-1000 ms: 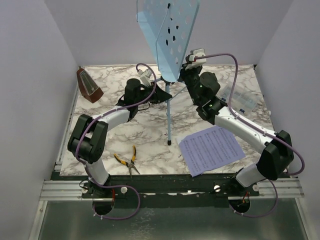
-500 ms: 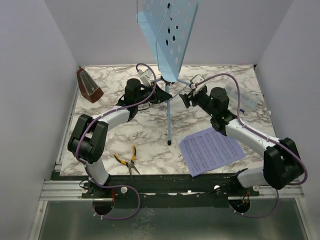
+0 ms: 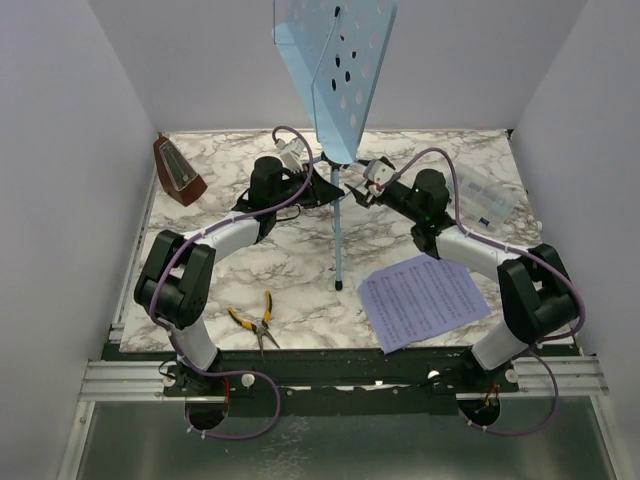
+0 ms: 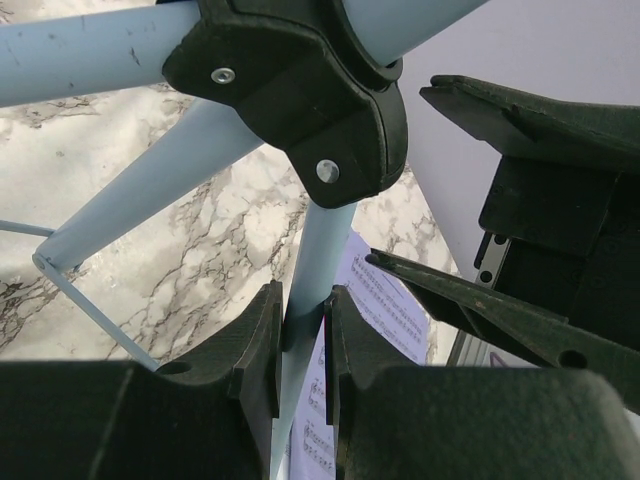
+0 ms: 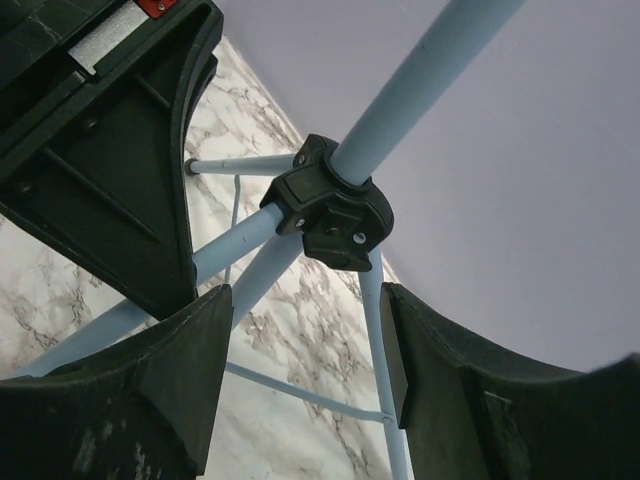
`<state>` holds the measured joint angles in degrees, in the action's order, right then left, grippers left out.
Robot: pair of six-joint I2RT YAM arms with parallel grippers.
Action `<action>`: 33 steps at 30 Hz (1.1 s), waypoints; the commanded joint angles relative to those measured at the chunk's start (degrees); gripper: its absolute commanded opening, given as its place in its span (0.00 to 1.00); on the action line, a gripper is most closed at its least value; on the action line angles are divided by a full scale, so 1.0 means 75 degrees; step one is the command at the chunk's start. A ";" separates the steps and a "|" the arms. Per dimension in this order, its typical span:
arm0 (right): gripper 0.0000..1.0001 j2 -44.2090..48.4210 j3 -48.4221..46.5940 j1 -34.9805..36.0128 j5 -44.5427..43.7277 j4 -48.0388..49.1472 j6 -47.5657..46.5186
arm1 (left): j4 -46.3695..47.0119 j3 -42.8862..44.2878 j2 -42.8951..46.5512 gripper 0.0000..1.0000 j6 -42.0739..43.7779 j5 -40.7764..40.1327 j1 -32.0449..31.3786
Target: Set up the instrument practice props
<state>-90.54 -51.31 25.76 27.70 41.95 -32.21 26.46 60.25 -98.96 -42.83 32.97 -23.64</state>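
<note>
The music stand [image 3: 338,70] was held upright, a leg clamped just below its hub [image 5: 335,205] by the left gripper [image 4: 300,345]. The right gripper [image 5: 305,360] was spread open beside that hub; the stand could be toppled by a knock.

Our left gripper [image 4: 300,345] pinches one pale blue leg [image 4: 325,240] of the music stand [image 4: 90,50], just below its black hub [image 4: 300,80]. Beyond the leg we see the sheet of music [image 4: 385,310] lying on the marble table [image 4: 220,220]. The right gripper [image 4: 400,175] is at right, jaws apart.
</note>
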 commanded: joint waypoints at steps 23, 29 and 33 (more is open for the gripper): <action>0.32 -0.1309 -0.1500 -0.0355 0.0797 -0.0070 -0.0099 | -0.1623 -0.0264 -0.0182 0.00 -0.0140 -0.0013 -0.0012; 0.18 -0.1406 -0.1526 -0.0553 0.0569 -0.0045 0.1315 | -0.1629 -0.0264 -0.0207 0.00 -0.0172 0.0003 -0.0012; 0.04 -0.1341 -0.1361 -0.0874 0.0883 0.0283 0.3323 | -0.1629 -0.0275 -0.0191 0.00 -0.0192 0.0000 -0.0012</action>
<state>-99.13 -61.65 23.14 35.03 42.94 -23.92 26.06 60.34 -98.89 -42.87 32.95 -23.64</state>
